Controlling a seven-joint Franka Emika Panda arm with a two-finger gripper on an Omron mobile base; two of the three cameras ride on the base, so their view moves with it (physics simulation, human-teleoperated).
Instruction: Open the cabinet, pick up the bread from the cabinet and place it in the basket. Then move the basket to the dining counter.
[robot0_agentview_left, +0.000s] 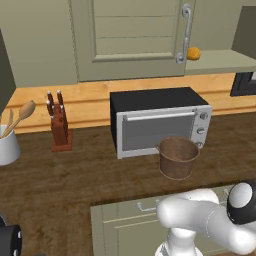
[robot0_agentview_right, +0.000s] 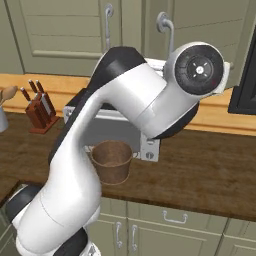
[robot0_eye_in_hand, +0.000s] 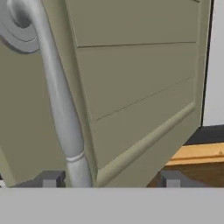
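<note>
Nearest me, my gripper (robot0_eye_in_hand: 109, 179) shows in the hand view with its two dark tips spread wide, one on each side of the long grey handle (robot0_eye_in_hand: 59, 96) of the cabinet door, not pressing on it; I hold nothing. The olive-green door panel (robot0_eye_in_hand: 140, 87) stands right in front of my fingers.

On the dark wood counter (robot0_agentview_left: 75, 170), near its front edge, the brown woven basket (robot0_agentview_left: 177, 157) sits upright, just in front of the right end of the toaster oven (robot0_agentview_left: 157, 120). To the left stand a knife block (robot0_agentview_left: 60, 122) and, further left, a white holder with wooden spoons (robot0_agentview_left: 9, 140).

Farthest, up on the wall, the cabinet (robot0_agentview_left: 135, 35) is open on the right side, and the bread (robot0_agentview_left: 193, 53) lies on the bare shelf just right of the left door's handle
</note>
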